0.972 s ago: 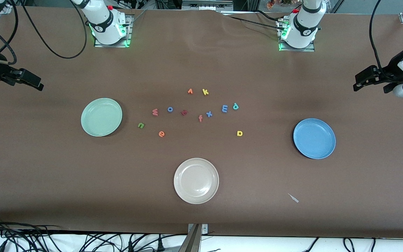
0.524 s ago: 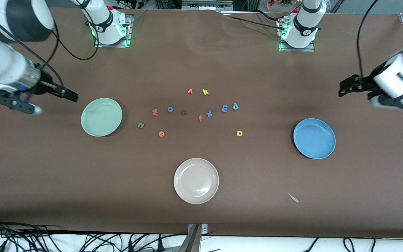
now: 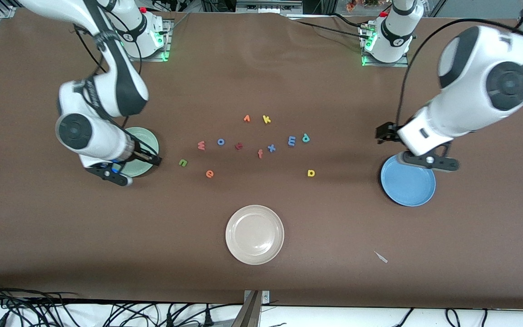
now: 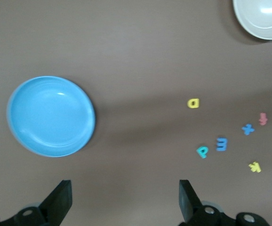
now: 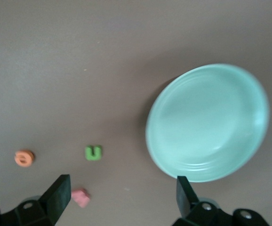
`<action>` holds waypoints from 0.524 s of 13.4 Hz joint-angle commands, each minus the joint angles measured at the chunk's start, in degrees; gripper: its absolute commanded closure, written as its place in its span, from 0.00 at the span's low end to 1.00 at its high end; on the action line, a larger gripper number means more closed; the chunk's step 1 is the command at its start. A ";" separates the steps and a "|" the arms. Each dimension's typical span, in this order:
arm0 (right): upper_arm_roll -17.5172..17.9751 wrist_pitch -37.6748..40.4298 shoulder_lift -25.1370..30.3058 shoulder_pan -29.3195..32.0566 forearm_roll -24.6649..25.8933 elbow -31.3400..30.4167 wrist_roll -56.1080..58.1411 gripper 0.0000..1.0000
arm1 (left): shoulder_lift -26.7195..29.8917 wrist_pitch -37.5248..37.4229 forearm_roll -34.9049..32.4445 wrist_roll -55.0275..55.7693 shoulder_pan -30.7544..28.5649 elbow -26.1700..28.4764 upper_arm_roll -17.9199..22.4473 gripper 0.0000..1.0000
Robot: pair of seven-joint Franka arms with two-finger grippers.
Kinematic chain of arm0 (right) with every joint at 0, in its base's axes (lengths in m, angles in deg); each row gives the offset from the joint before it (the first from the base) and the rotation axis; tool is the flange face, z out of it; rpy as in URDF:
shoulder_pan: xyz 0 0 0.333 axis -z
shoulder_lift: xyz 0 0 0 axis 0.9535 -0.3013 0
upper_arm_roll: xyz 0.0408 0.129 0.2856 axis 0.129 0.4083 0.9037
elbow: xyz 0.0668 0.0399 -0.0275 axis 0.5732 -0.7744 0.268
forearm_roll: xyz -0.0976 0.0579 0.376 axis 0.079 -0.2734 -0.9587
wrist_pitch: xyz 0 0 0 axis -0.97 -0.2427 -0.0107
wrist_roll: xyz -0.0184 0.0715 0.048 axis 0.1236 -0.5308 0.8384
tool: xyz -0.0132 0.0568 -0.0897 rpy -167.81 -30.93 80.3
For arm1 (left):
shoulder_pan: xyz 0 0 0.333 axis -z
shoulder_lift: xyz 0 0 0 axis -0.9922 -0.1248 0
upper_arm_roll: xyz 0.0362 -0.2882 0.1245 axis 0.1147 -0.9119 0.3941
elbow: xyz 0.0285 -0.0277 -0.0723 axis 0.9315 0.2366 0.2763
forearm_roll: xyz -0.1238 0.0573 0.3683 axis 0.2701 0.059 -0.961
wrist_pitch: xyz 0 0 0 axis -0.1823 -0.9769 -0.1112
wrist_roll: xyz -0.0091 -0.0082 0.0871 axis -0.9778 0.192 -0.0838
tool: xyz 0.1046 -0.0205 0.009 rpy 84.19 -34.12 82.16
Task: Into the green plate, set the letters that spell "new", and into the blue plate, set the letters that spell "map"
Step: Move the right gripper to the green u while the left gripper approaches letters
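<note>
Both my hands hang released and empty above the counter (image 3: 61,236). My right hand (image 3: 152,160) is over the rim of the green plate (image 3: 141,136), at the edge that faces the letters; my left hand (image 3: 383,132) is over the counter just beside the blue plate (image 3: 409,186), also on its letter side. Neither plate holds anything yet.

Closest to my right hand lie the green n (image 3: 183,162), then the orange e (image 3: 209,173) and the red-pink w (image 3: 201,145). Closest to my left hand lie the yellow a (image 3: 311,173), the teal p (image 3: 306,138) and the blue m (image 3: 292,141).

My worry is size and crowding. These letters are tiny and flat, so wide fingers could slip off one or nudge it away. The m touches nearly on the p, with a blue x (image 3: 271,147) just beside, so I might lift the wrong neighbour or two together.
</note>
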 commanded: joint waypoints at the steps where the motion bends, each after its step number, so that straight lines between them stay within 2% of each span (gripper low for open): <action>1: -0.05 -10.21 -0.40 -3.86 1.09 -6.04 -12.61 0.04 | -2.66 3.78 0.90 3.42 4.72 0.48 0.54 0.00; 3: -0.05 -14.90 -3.38 -4.58 1.44 -6.68 -16.76 0.12 | -2.75 8.35 0.73 6.14 7.54 4.51 0.62 0.00; 4: -0.05 -16.22 -4.44 -5.19 1.36 -6.68 -17.21 0.23 | -2.66 10.81 0.55 7.81 8.60 6.53 0.54 0.00; 6: -0.05 -17.99 -5.59 -5.81 1.44 -7.37 -18.53 0.29 | -2.66 13.89 0.46 8.61 10.88 10.93 0.54 0.00; 7: -0.05 -18.86 -5.68 -6.33 1.53 -8.16 -18.62 0.30 | -2.66 16.61 0.46 10.01 11.85 13.56 0.54 0.00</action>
